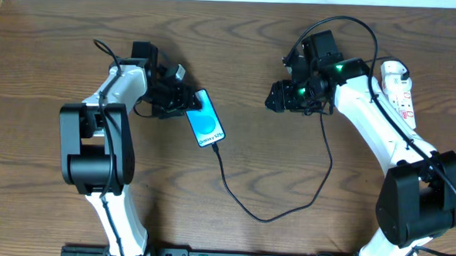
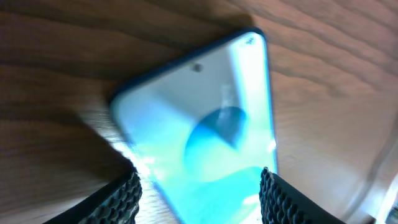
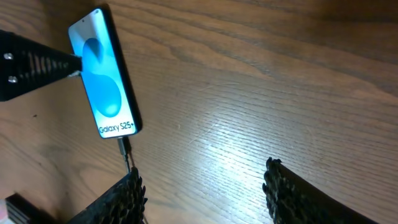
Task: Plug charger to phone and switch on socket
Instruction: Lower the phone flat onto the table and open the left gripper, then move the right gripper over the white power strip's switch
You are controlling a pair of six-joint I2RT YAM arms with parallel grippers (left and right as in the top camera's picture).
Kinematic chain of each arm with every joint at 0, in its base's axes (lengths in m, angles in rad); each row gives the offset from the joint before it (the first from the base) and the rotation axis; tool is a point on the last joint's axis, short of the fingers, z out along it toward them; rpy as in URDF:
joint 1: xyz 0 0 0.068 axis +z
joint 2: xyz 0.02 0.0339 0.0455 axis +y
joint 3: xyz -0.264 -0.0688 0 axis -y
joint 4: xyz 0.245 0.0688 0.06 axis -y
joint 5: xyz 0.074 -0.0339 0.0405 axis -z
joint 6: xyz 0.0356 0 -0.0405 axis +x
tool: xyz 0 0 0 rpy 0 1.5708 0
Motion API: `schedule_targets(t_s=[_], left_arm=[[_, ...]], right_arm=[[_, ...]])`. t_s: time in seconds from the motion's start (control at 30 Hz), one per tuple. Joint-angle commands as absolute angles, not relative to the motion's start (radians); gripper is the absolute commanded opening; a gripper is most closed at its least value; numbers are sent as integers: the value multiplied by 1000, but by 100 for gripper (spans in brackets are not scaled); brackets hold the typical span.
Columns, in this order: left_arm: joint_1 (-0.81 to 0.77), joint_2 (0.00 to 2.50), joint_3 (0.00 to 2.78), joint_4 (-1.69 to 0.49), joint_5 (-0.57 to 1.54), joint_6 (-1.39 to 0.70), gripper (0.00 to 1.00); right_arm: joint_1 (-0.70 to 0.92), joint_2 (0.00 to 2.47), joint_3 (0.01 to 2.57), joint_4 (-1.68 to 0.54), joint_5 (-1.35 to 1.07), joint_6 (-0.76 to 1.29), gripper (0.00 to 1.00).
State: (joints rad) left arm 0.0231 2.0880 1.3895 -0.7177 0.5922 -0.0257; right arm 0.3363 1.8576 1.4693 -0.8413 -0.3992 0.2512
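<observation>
I set my left gripper (image 2: pixel 200 193) at the phone (image 2: pixel 205 106), by its slick, dark left long edge; it does not clamp. Right gripper (image 3: pixel 202 190) is spread, empty. The socket (image 1: pixel 400 93) lies to the right of it, its switch probably stiff.

Ref = phone (image 1: pixel 206 128). Upper-L end blocked: L gripper (image 1: pixel 184 101) is at its left long edge, with no finger at the right one (wrist view blurry). Lower end is taken by the charger (image 1: pixel 264 220) tip; the cable trails down-R, then loops up toward the R arm. R of phone: bare table (image 1: pixel 247 36) as far as R gripper (image 1: pixel 279 95), jaws wide. Socket (image 1: pixel 398 89) far R, beyond the R arm.
</observation>
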Motion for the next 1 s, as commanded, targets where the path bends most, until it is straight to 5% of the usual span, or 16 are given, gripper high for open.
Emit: schedule_targets(t_s=[0.0, 0.07, 0.2, 0.23, 0.33, 0.47, 0.53, 0.63, 0.97], left_arm=[[31, 2164, 1346, -732, 240, -20, 64], [45, 2127, 1422, -809, 204, -60, 79], [49, 1900, 1584, -925, 205, -87, 79], [49, 1818, 1589, -922, 213, -88, 79], [49, 1596, 1589, -935, 225, -88, 80], [49, 1428, 1589, -953, 223, -87, 80], [49, 1396, 1589, -953, 223, -87, 97], [49, 1392, 1588, -954, 223, -87, 98], [49, 1391, 1588, -954, 223, -87, 98]], right_arm=[[341, 1850, 1485, -846, -371, 226, 62], [318, 1833, 1498, -847, -372, 213, 62], [221, 1742, 1520, -867, -348, 193, 56], [176, 1711, 1520, -870, -316, 193, 50], [33, 1671, 1520, -885, -246, 212, 1], [-212, 1695, 1520, -900, -321, 216, 1], [-327, 1705, 1520, -895, -324, 232, 1], [-470, 1765, 1520, -853, -332, 247, 1], [-528, 2035, 1520, -664, -442, 245, 1]])
